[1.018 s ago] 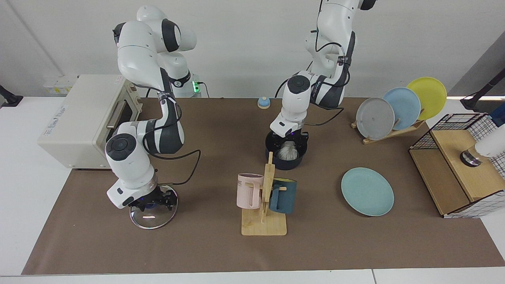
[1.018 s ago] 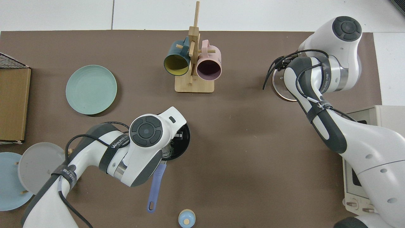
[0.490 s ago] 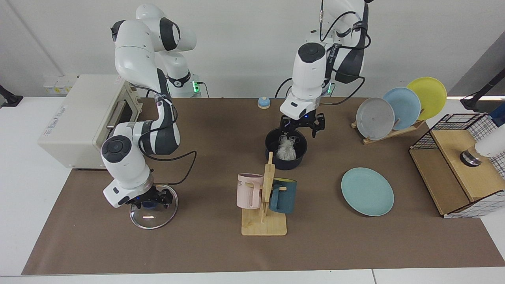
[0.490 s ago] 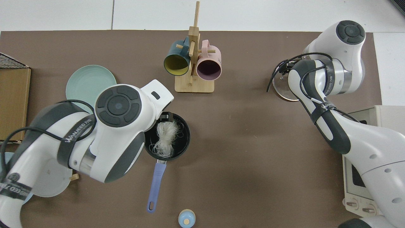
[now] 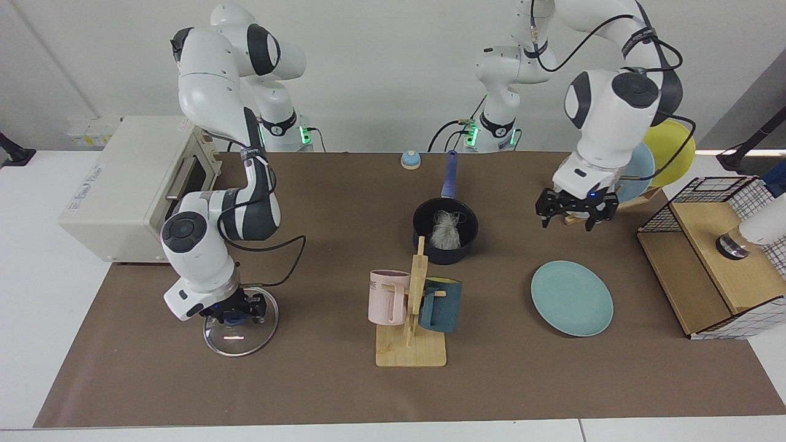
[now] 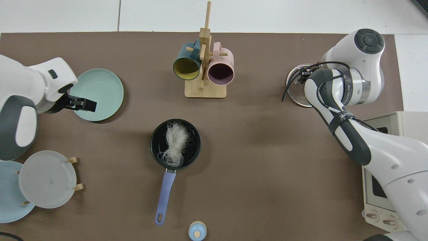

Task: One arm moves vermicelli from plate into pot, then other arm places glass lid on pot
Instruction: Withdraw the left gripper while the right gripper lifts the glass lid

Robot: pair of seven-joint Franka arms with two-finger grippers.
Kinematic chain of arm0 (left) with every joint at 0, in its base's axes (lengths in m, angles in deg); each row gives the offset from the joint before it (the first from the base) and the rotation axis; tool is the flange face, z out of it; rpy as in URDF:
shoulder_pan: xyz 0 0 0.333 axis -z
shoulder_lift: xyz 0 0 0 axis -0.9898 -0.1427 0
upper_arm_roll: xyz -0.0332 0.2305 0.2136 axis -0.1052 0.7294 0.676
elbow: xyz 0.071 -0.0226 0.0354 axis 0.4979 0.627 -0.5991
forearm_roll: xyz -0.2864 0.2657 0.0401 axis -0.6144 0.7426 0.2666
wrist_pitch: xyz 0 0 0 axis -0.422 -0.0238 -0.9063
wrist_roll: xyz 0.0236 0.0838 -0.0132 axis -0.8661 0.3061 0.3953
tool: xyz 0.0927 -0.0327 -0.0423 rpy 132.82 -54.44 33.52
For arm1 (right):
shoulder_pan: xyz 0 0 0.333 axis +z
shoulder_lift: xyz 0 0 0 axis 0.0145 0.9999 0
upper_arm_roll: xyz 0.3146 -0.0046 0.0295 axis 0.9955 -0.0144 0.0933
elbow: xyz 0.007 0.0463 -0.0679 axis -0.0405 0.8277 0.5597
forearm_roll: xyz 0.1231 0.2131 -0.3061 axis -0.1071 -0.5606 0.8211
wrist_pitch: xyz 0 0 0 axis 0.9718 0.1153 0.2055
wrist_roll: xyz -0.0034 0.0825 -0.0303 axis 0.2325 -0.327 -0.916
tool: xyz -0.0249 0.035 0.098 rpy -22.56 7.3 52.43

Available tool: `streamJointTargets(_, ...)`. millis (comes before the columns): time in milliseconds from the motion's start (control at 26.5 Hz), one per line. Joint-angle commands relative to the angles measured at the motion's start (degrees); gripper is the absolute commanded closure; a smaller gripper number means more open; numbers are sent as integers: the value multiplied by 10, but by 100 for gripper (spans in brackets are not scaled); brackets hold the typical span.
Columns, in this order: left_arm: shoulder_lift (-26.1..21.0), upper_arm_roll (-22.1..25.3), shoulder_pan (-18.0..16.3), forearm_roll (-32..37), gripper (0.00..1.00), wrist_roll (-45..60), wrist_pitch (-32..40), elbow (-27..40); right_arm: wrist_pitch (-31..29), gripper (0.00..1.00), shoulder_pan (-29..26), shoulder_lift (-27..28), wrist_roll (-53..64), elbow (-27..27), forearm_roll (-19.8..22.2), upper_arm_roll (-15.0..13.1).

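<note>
the right arm [image 6: 347, 100] hides most of the glass lid [image 6: 294, 97] in the top view.

We see two arms, the left arm [image 5: 614, 104] and right arm [image 5: 215, 92], with glossy white shells, dark grey joint bands and round grey end caps. Black cables loop alongside each. Both bases carry green lights; the hands are black.
</note>
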Motion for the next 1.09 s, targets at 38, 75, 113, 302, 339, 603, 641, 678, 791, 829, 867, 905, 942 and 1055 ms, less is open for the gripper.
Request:
streamJointTargets(38,7,35,2,-7,0,-19,27,-16,-14,100,-6,-21,6,29,1,5)
streamJointTargets(75,16,35,0,-4,0,-19,41,-22,-14,100,-6,-21,6,29,1,5)
streamJointTargets(113,22,34,0,-3,0,-19,58,-34,-13,100,-7,-22,4,29,1,6)
streamJointTargets(302,24,33,-1,-7,0,-16,148,-90,-7,100,-8,-31,2,29,-2,6)
streamJointTargets(339,24,32,0,-5,0,-14,158,-100,-6,100,-9,-35,2,29,-3,6)
streamJointTargets(603,43,22,0,-10,0,4,184,-117,22,100,-4,-66,0,32,-9,6)
streamJointTargets(641,47,22,-1,-11,0,17,185,-113,29,100,-1,-73,-1,32,-9,6)
streamJointTargets(678,52,21,-1,-11,0,32,186,-109,40,100,1,-80,-4,33,-9,6)
streamJointTargets(791,72,17,0,-14,0,41,177,-76,82,100,13,-108,-23,39,-9,7)
streamJointTargets(829,73,16,0,-14,0,42,176,-74,88,100,22,-121,-27,46,-9,7)
streamJointTargets(867,73,16,-2,-14,0,44,176,-74,91,100,31,-134,-34,56,-9,7)
streamJointTargets(905,73,16,-3,-16,0,43,173,-74,91,100,39,-147,-46,69,-9,6)
streamJointTargets(942,72,16,-4,-20,0,42,171,-75,91,100,47,-166,-61,85,-9,6)
streamJointTargets(1055,71,17,-7,-45,0,50,164,-77,91,100,78,-207,-109,125,-9,6)
